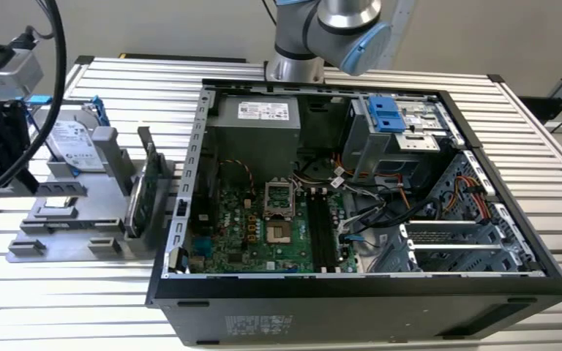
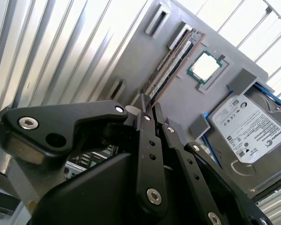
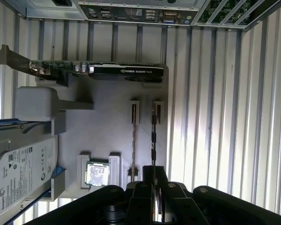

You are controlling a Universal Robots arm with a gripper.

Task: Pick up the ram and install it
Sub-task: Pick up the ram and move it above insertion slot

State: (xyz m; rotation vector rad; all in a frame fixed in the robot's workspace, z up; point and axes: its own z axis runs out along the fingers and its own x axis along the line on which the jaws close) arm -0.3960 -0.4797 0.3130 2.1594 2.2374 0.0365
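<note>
The jaws of the gripper are drawn narrow, nearly together, with the ram clamped between them. The ram is held on edge above the grey tray. It runs straight out ahead of the jaws, and its near end meets the fingertips in both wrist views. A second stick stands just beside the ram and parallel to it.

A square processor chip lies in its own tray pocket close beside the jaws, past the second stick. Further off to that side rests the silver hard drive. Beyond the far ends of the sticks a green circuit card stands on edge across the tray.

In the exterior view the tray sits on the slatted metal surface. The open computer case is to the exterior view's right of it, and the motherboard's black slots hold no stick.
</note>
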